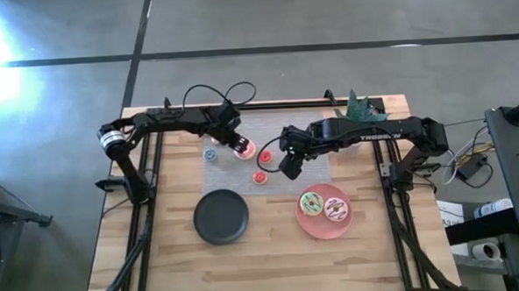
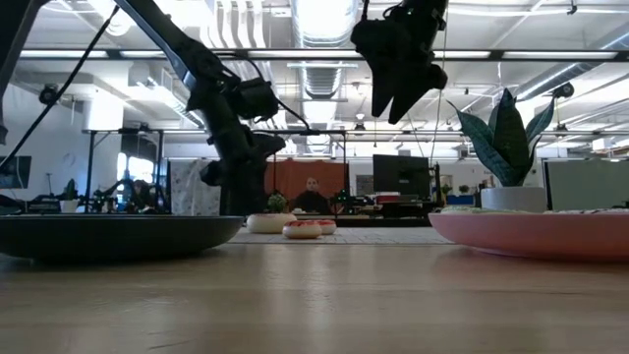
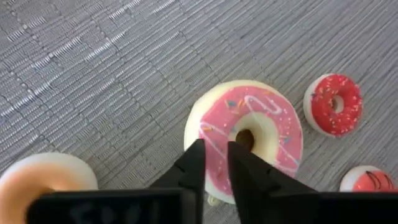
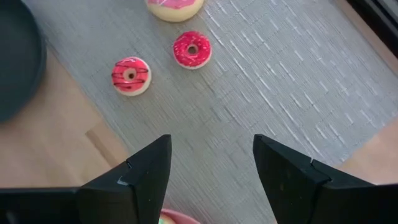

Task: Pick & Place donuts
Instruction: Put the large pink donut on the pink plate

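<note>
Grey woven mat (image 1: 268,149) on the wooden table (image 1: 273,259): left gripper (image 3: 214,163), fingers nearly together, hovering empty above the pink donut on the mat. Right gripper (image 4: 211,165) hangs half open above the mat. Two donuts (image 1: 324,206) lie on the pink plate (image 1: 311,227); black plate (image 1: 220,216) alongside.

Low view. Wooden surface (image 2: 314,295) runs across the foreground. Black plate (image 2: 108,236) sits at left, pink plate (image 2: 536,234) at right. Between them, farther back on a grey mat (image 2: 393,236), lie small donuts (image 2: 303,229). Left tool (image 2: 228,187) reaches down near them; right tool (image 2: 398,84) hangs high above. A potted plant (image 2: 503,147) stands behind.
</note>
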Controlling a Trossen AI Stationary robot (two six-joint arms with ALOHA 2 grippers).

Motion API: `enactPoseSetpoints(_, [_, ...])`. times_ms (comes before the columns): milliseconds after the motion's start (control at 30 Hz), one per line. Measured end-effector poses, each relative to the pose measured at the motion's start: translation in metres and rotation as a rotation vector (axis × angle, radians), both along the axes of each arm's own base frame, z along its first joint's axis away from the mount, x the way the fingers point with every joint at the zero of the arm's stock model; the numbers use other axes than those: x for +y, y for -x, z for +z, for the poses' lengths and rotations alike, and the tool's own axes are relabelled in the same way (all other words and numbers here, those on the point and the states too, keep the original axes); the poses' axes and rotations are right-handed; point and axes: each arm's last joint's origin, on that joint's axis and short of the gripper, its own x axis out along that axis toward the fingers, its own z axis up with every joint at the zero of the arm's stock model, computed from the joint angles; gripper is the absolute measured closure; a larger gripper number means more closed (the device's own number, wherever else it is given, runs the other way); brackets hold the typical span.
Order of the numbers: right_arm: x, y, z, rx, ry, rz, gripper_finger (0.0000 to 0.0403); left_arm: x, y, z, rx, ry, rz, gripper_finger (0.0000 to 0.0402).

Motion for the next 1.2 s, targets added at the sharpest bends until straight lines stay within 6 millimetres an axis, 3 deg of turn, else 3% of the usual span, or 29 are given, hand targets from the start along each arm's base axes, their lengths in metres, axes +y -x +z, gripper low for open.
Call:
enactPoseSetpoints(300, [0.001, -0.001, 0.000, -0.019, -0.003, -0.012, 0.0183, 0.000, 0.002, -0.005, 0.028, -0.002, 0.018, 0.0224])
enactPoseSetpoints(600, [0.001, -0.001, 0.000, -0.013, 0.003, 0.004, 0.0183, 0.003, -0.007, -0.012, -0.014, -0.008, 0.007, 0.0213])
enactPoseSetpoints(800, [0.001, -0.001, -0.001, -0.008, 0.005, 0.011, 0.0184, 0.004, -0.008, -0.024, 0.019, 0.013, 0.005, 0.0244])
enactPoseSetpoints(967, [0.001, -0.001, -0.002, -0.007, 0.005, 0.011, 0.0183, 0.003, -0.009, -0.024, 0.018, 0.011, 0.003, 0.0313])
enactPoseSetpoints(1100, [0.001, -0.001, -0.001, -0.008, 0.017, 0.007, 0.0183, 0.001, -0.007, -0.015, 0.001, 0.007, -0.019, 0.0384])
enactPoseSetpoints(1200, [0.000, -0.001, -0.001, -0.008, 0.034, 0.004, 0.0183, -0.003, -0.004, 0.000, -0.046, 0.031, -0.062, 0.0396])
